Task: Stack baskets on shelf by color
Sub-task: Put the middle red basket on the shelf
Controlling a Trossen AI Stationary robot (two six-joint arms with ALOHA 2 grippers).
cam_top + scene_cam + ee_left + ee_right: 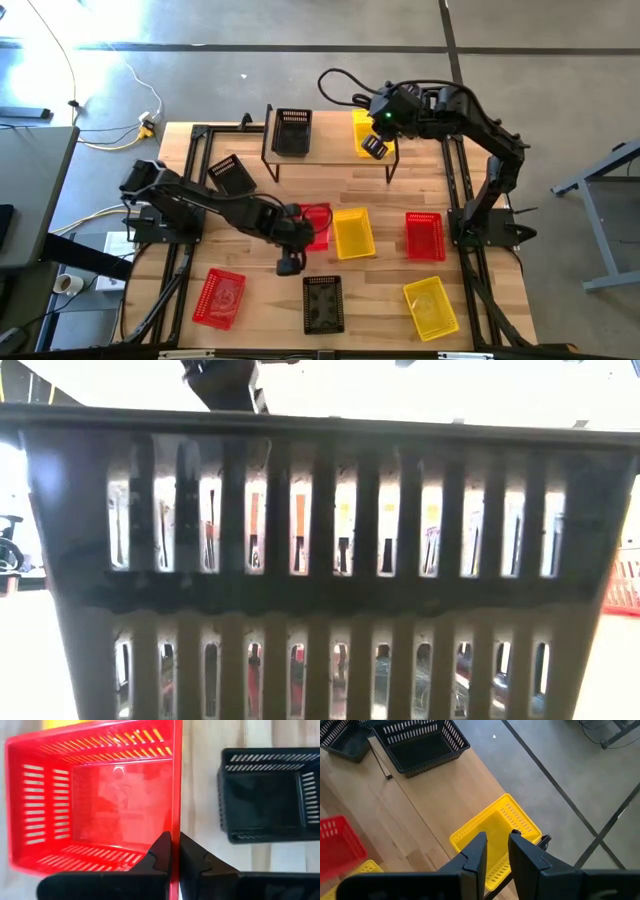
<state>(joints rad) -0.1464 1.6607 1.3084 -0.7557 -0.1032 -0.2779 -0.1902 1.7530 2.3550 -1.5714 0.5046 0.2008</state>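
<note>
The shelf [330, 140] stands at the table's far side. A black basket [291, 131] sits on its left end and a yellow basket [364, 128] on its right end. My right gripper [375, 147] hovers over that yellow basket [517, 817], its fingers apart; I cannot tell whether they touch it. At mid-table my left gripper [297, 255] is shut on a red basket [316, 225], which lies beside a yellow basket [352, 232]. My left gripper pinches the red basket's near end wall at its rim [175, 827], one finger inside the basket and one outside. The fingers slant down from the table's left. The basket's opening faces up; whether it is clear of the table I cannot tell.
Loose on the table are a black basket [232, 174] at the far left, a red one [219, 298] at the near left, a red one [424, 237] and a yellow one [431, 306] on the right. A black basket [323, 303] at the near edge fills the low view [320, 560].
</note>
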